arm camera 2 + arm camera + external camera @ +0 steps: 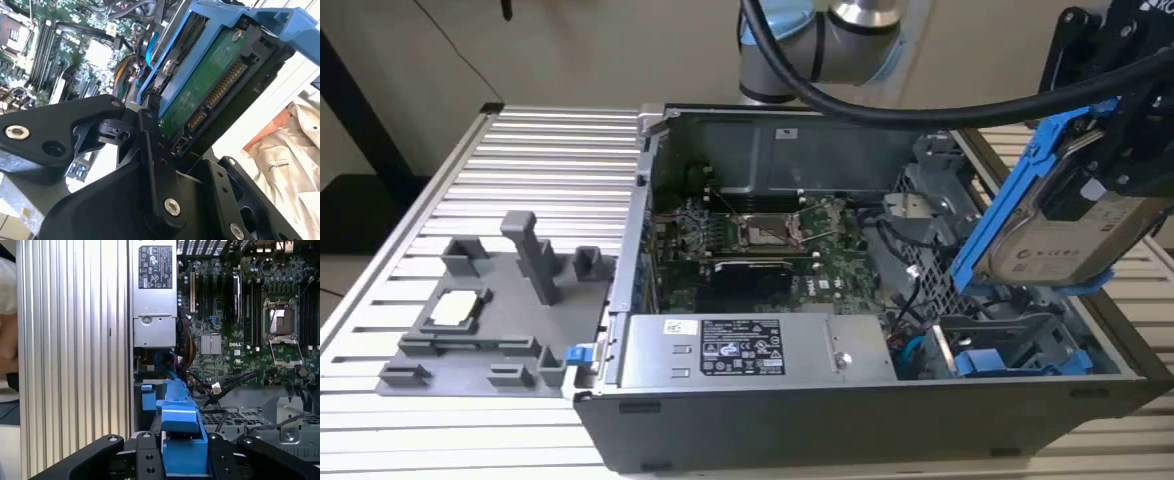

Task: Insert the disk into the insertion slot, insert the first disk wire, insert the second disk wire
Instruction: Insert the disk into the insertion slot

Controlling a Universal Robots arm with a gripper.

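The ribbed aluminium table [520, 150] carries the open computer case [854, 410], a dark sheet-metal box with hard, thin edges. Inside the case lie the green motherboard [761, 240], dense with sockets, and the silver power-supply box [747, 350], smooth and labelled. At the case's end on the exterior view's right sits the insertion slot [923, 262], a grey cage with a perforated wall.

The disk [1061, 230] hangs above that end of the case, steeply tilted and clear of the cage. It is a flat silver-grey slab in a glossy blue plastic frame. In the second wrist view its green circuit board and row of connector contacts [225, 82] face the camera. The black gripper [182, 455] has its jaws closed on the blue frame, one finger on each side.

As I judge it, the tilt is the main risk. Brought down at this angle, a frame corner could catch the cage's rim and jam. Slick plastic could also twist between the fingers. Loose wires [220, 385] inside the case near the cage could be pinched under the frame.
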